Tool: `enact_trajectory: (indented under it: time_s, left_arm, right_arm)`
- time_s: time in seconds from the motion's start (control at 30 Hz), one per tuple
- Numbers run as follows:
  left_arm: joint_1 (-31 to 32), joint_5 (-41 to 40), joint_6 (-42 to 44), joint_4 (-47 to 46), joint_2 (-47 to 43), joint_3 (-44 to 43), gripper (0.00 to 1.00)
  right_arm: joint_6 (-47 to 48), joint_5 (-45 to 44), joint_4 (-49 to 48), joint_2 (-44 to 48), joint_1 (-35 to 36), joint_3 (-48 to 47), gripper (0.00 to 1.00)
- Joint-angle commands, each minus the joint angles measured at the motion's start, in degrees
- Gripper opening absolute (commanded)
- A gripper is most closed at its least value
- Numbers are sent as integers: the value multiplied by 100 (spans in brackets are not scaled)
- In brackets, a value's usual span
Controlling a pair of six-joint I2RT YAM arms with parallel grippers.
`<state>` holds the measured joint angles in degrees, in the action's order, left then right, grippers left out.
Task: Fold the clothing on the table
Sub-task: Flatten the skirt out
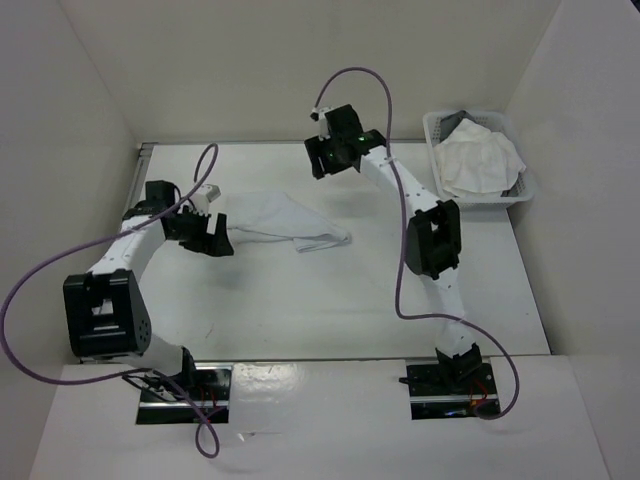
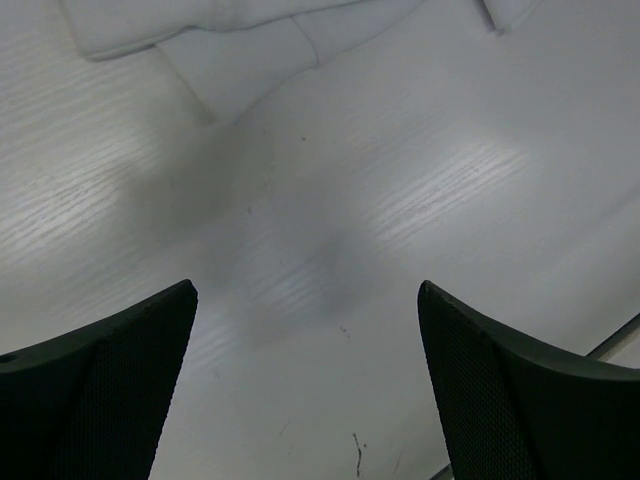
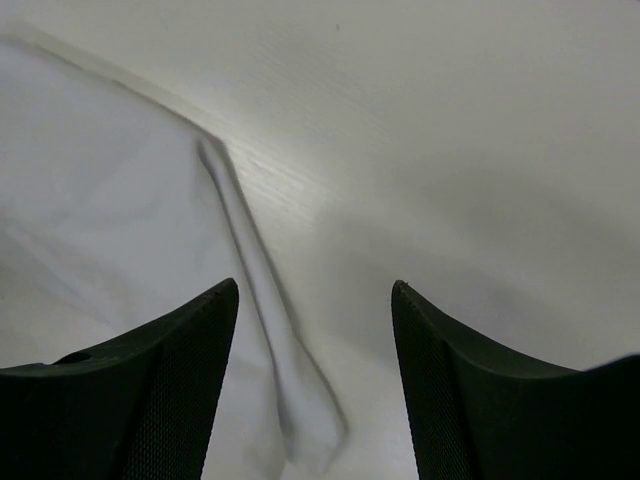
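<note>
clothing point(image 1: 280, 220): crumpled, lying on counter point(image 1: 330, 300), left of centre
left gripper point(image 2: 307, 290): wide open, empty, over bare counter beside clothing
right gripper point(image 3: 315, 285): jaws apart, nothing held, above clothing's edge
basket point(image 1: 435, 135): far-right corner, white cloths inside

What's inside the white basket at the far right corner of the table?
Crumpled white cloth fills most of the basket. A dark patch shows at its far edge; what that is, and anything beneath the cloth, cannot be seen.
</note>
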<state>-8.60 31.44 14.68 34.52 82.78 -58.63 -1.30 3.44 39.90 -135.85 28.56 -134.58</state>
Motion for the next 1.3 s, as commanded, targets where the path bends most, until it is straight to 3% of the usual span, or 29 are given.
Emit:
enact_trajectory:
  time_s: [0.0,0.13,0.23,0.3,0.43,0.9,1.1,1.27]
  left_arm:
    - [305,398,-122,-586,543,-184,96]
    - [306,530,-517,-736,1239,-464,86]
    - [306,653,-772,-807,1530,-640,77]
    - [306,653,-1054,-1070,1592,-641,62]
    - [306,372,-1476,-1596,1714,-404,45]
    - [306,-472,-2461,-2125,2347,-219,49]
    - [306,-525,-2637,-2283,2576,-324,44]
    - [306,-393,-2742,-2336,2717,-439,33]
  right_arm:
    - [779,306,238,1191,115,939,68]
    - [1254,61,-183,2009,290,2739,63]
    - [1623,-536,-491,2379,589,3410,62]
    - [1764,-957,-553,2379,940,3492,62]
    - [1774,-942,-422,2152,1135,3221,60]
    - [1721,-792,-299,1984,1135,3061,60]
    - [1668,-792,-299,1984,1135,3114,60]
    - [1668,-669,-299,1782,1257,3114,60]
